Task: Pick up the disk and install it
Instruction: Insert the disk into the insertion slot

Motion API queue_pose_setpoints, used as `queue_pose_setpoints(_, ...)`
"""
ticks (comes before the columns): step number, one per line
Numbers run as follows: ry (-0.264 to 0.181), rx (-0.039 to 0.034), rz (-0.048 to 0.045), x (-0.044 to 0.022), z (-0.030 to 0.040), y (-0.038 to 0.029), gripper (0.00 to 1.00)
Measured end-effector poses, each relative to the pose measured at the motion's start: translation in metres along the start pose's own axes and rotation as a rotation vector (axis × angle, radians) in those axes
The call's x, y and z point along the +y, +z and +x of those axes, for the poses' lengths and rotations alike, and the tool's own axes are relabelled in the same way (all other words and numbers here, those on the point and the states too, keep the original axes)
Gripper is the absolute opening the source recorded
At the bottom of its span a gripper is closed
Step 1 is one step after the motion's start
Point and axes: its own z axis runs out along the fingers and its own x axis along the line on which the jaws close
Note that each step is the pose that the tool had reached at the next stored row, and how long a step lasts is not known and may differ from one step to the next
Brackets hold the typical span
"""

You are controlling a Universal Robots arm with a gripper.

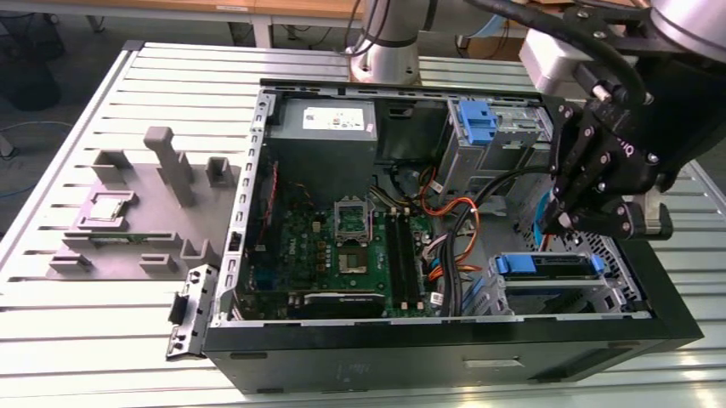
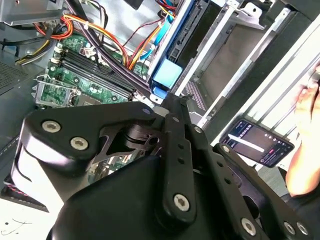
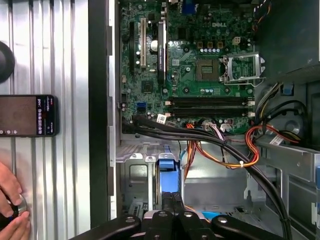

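Note:
The disk stands on edge in the metal drive cage of the open computer case, and what shows of it is mainly its blue carrier. In the second wrist view the disk runs away from me along the cage wall. In the exterior view the disk is in the drive cage at the case's lower right. My black gripper is shut, with its fingers together. Its tips are clear of the blue carrier.
Another blue carrier sits in the upper bay. Black and orange cables cross beside the cage. A phone and a person's hand are on the slatted table. A grey fixture is at the exterior view's left.

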Motion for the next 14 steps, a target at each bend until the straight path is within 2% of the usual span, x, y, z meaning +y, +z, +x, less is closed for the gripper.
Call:
queue_pose_setpoints(10,0.0,-0.0003,0.0,0.0001,0.0002,0.0182,0.1)
queue_pose_setpoints(14,0.0,-0.0005,0.0,0.0001,0.0002,0.0202,0.1)
